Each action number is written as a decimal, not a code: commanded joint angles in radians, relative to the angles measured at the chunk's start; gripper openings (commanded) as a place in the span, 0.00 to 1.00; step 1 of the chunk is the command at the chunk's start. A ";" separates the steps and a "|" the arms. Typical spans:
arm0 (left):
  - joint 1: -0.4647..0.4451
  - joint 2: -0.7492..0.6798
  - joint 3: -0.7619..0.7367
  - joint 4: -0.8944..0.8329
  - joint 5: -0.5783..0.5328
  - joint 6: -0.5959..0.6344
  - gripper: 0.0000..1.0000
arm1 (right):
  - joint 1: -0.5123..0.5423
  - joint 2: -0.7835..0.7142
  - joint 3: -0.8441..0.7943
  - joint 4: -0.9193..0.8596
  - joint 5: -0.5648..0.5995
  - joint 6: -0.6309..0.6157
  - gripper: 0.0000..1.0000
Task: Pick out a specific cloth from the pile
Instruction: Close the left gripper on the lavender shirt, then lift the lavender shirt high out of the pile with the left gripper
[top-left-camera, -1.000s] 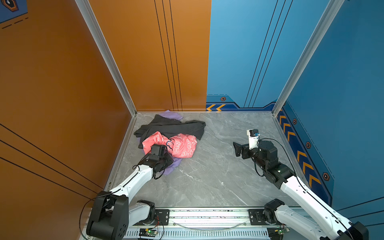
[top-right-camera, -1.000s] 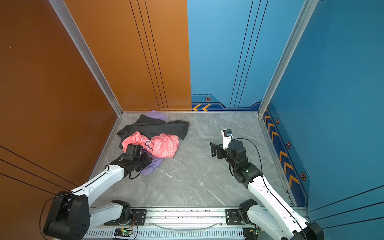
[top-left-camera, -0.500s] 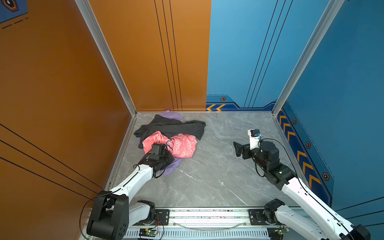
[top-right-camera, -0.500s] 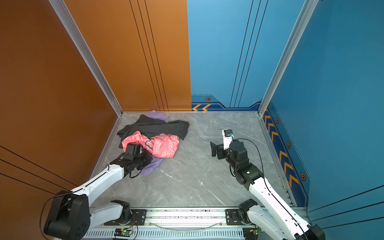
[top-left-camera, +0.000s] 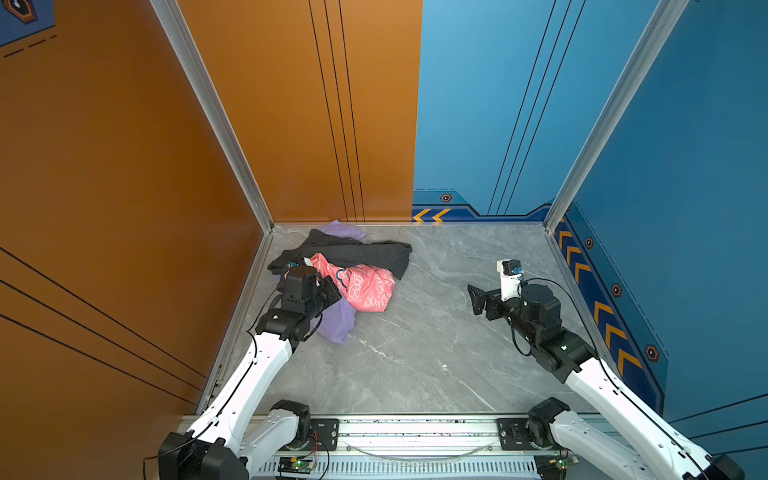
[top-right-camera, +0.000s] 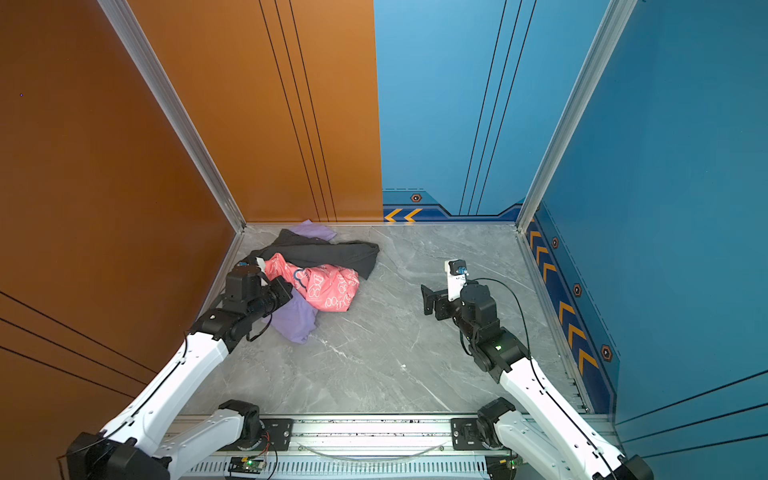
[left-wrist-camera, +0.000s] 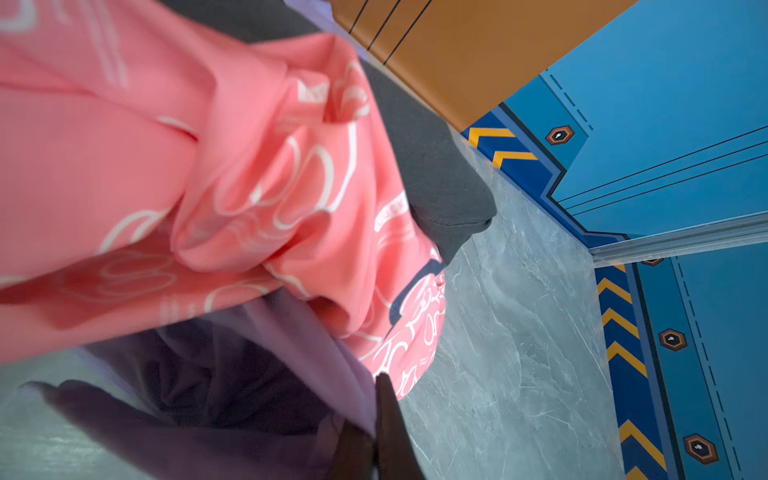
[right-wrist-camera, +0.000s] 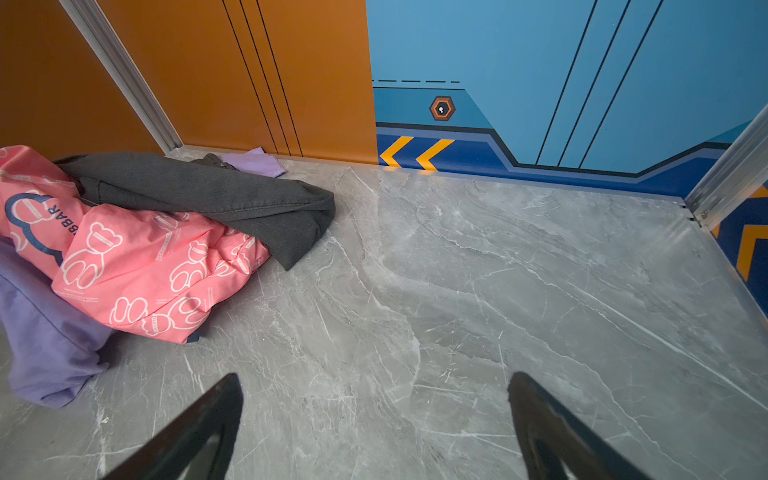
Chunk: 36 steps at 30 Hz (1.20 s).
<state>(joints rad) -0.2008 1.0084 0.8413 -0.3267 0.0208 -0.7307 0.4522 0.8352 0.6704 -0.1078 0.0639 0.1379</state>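
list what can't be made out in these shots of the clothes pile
- the cloth: whether its near patch joins the lilac patch by the back wall is hidden under the pink garment and grey garment, both top views.
- left gripper: fingers hidden behind its own wrist in both top views; cut off by the frame edge in the left wrist view, fabric there dark and blurred.
- pink garment's logo: lettering partly folded away, right wrist view.

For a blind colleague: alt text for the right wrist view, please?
The right gripper, jaws wide open, hangs over grey marble floor. Nearby lies the pile: a coral-pink printed garment on the lilac cloth, a charcoal garment behind.
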 joint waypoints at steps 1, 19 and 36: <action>0.009 -0.040 0.101 0.000 -0.041 0.074 0.00 | 0.008 -0.002 0.007 -0.036 -0.027 0.000 1.00; 0.073 -0.013 0.423 0.050 -0.084 0.236 0.00 | 0.017 0.039 0.038 -0.066 -0.065 0.014 1.00; 0.227 0.103 0.772 0.014 0.061 0.300 0.00 | 0.040 0.081 0.066 -0.095 -0.070 0.005 1.00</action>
<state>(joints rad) 0.0109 1.1213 1.5223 -0.4191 0.0231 -0.4595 0.4847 0.9096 0.7044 -0.1768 0.0029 0.1383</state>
